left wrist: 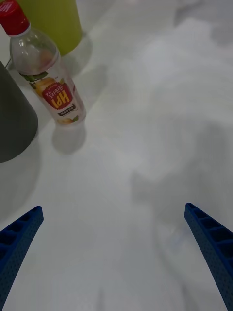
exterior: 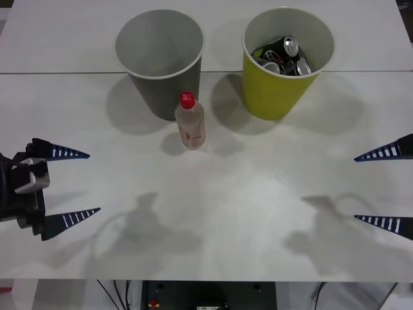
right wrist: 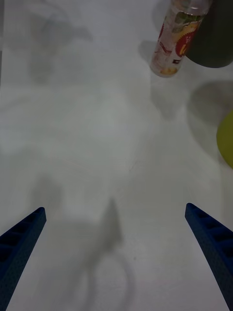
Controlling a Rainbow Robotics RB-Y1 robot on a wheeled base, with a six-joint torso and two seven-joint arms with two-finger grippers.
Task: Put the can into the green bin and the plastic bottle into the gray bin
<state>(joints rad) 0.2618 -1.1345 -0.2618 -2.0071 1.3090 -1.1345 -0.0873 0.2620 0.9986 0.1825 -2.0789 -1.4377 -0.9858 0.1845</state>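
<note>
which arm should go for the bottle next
Left, probably. The bottle stands upright just in front of the gray bin, on the left half of the table, nearer the open left gripper than the open right gripper.

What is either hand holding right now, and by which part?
Nothing. The left hand and right hand are both open above the table; the plastic bottle stands untouched.
</note>
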